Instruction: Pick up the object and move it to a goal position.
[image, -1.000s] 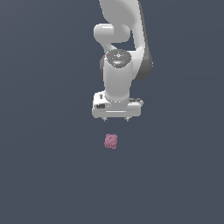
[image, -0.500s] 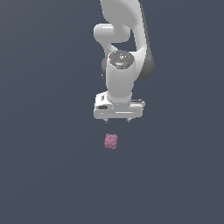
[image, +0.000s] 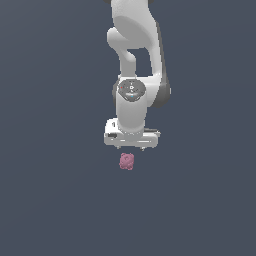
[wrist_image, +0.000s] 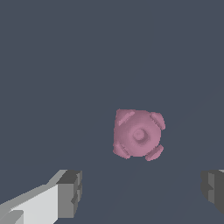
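The object (image: 126, 161) is a small dusty-pink knobbly lump with a central dimple, lying on the dark grey surface. In the exterior view my white gripper (image: 130, 148) hangs just above and behind it, apart from it. In the wrist view the object (wrist_image: 138, 134) lies ahead of the gap between my two grey fingertips (wrist_image: 70, 192), which stand wide apart. The gripper (wrist_image: 142, 190) is open and empty.
A plain dark grey surface (image: 50, 200) fills both views. The white arm (image: 134, 60) rises above the gripper toward the exterior view's top.
The gripper has come down closer to the object and shifted slightly toward the exterior view's left. The object has not moved.
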